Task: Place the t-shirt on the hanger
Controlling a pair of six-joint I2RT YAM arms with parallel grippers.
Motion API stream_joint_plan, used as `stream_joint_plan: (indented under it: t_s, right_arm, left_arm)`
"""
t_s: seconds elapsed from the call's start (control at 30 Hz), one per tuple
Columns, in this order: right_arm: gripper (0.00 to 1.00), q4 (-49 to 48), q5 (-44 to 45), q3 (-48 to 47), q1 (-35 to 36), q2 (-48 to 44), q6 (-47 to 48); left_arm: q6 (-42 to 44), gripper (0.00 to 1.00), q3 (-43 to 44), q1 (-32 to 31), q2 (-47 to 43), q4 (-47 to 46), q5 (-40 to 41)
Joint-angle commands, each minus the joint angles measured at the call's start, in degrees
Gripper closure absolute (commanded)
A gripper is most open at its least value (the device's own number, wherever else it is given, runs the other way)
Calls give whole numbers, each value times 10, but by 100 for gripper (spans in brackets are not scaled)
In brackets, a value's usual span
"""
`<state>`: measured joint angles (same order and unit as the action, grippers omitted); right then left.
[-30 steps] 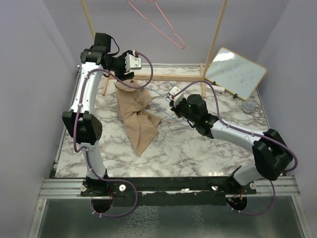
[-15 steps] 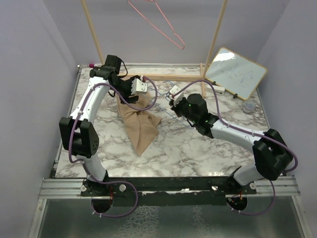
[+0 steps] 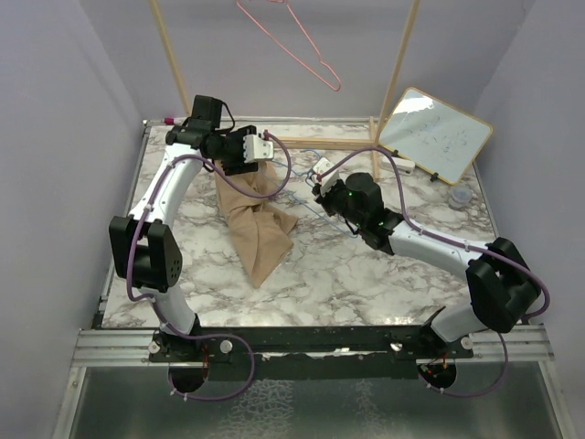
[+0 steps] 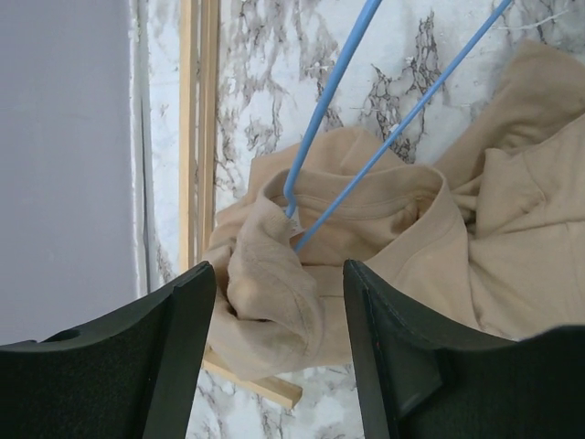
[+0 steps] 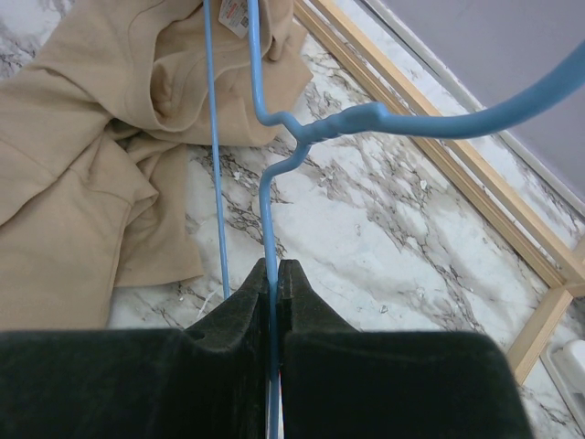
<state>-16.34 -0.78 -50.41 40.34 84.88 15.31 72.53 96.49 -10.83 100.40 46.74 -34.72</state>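
The tan t-shirt (image 3: 256,224) lies crumpled on the marble table, its neck end toward the back. The light-blue hanger (image 3: 306,203) lies beside it, and one end of the hanger (image 4: 340,82) reaches into the shirt's neck opening (image 4: 366,215). My left gripper (image 3: 262,147) is open over the neck end, and in the left wrist view its jaws (image 4: 279,274) straddle a bunched fold of collar fabric without clamping it. My right gripper (image 5: 271,273) is shut on the hanger's wire (image 5: 265,183) just below its hook (image 5: 430,123). The shirt (image 5: 82,174) and its label (image 5: 236,14) lie ahead on the left.
A wooden rack frame (image 3: 399,64) stands at the back, and its base rail (image 4: 199,137) lies right beside the shirt's collar. A pink hanger (image 3: 302,46) hangs from above. A small whiteboard (image 3: 434,133) and a small cup (image 3: 460,196) stand at the back right.
My left gripper has come down and to the right from near the back rail to the shirt's neck end. The right arm and the hanger have stayed in place.
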Motion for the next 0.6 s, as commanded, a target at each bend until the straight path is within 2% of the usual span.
stream_joint_plan:
  t_s: [0.0, 0.07, 0.17, 0.23, 0.3, 0.4, 0.57]
  right_arm:
    - [99, -29, 5, -12, 3, -2, 3]
    - [99, -30, 4, -12, 2, -4, 3]
    - [99, -30, 4, -11, 3, -7, 3]
    - [99, -32, 5, -8, 3, -8, 2]
    - [99, -32, 5, -5, 3, -9, 1]
    - [99, -33, 6, -3, 3, -9, -1]
    - [99, -37, 9, -1, 3, -9, -3]
  left_arm:
    - [-14, 43, -6, 2, 10, -30, 12]
    - [-15, 51, -6, 2, 16, -33, 15]
    - [-22, 72, -5, 2, 23, -42, 19]
    - [-24, 76, -2, 2, 28, -42, 20]
    - [-26, 76, 1, 2, 30, -41, 19]
    - [-31, 64, 9, 2, 35, -30, 15]
    - [-31, 58, 16, 2, 45, -18, 23]
